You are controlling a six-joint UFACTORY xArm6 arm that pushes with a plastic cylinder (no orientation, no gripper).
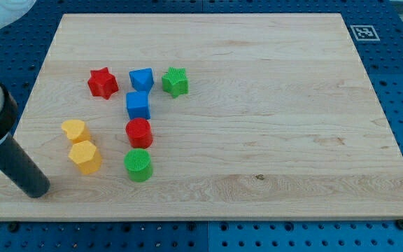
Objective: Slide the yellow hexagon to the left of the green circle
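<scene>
The yellow hexagon [85,156] lies on the wooden board at the lower left. The green circle [138,164] lies to its right, a short gap between them. My tip [38,191] rests on the board to the lower left of the yellow hexagon, apart from it. The dark rod rises from the tip toward the view's upper left edge. A second yellow block [74,130], heart-like in shape, sits just above the hexagon and touches or nearly touches it.
A red circle [138,131] sits above the green circle, with a blue cube [138,105] above that. A red star [103,82], another blue block [141,78] and a green star [175,81] form a row further up. The board's left edge [9,150] is near my tip.
</scene>
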